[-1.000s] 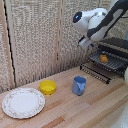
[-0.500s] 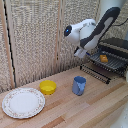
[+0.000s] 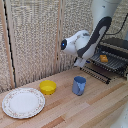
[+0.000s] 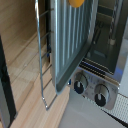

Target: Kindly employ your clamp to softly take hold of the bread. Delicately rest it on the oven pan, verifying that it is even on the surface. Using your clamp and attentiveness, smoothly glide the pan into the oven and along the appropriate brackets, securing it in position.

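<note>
Bread [image 3: 103, 58] lies on the oven pan [image 3: 113, 63]; no writing legible.

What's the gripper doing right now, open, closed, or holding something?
Gripper: cannot be told; its fingers are not clearly visible. The bread lies on the oven pan.

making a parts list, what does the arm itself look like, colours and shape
The arm has glossy white, rounded shells with a dark, near-black band along one link. Its wrist end is a bulbous white housing with a small blue mark. The fingers are too blurred to describe.
</note>
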Motion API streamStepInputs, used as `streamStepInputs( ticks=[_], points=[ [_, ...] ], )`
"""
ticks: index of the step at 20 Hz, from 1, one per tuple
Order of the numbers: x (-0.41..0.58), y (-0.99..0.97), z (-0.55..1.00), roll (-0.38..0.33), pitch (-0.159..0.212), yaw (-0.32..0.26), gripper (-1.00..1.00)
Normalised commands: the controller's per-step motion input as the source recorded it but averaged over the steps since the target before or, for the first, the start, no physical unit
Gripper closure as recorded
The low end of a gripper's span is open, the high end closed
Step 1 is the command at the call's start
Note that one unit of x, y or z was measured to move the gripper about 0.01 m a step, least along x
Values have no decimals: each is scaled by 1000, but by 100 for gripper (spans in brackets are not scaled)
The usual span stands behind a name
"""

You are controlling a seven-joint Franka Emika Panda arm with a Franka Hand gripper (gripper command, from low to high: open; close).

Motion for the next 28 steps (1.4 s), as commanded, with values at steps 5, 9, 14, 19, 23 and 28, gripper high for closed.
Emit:
streamStepInputs(
  ticks=[5, 9, 14, 19, 23, 28],
  points=[
    [18, -493, -264, -65, 0, 162, -100],
    [1, -574, -5, -4, 0, 224, -100],
    [0, -561, 141, 4, 19, 212, -100],
    [0, -389, 25, 1, 44, 187, 100],
    [0, -359, 11, 16, 69, 174, 100],
    [-2, -195, 65, 6, 28, 96, 100]
  ],
)
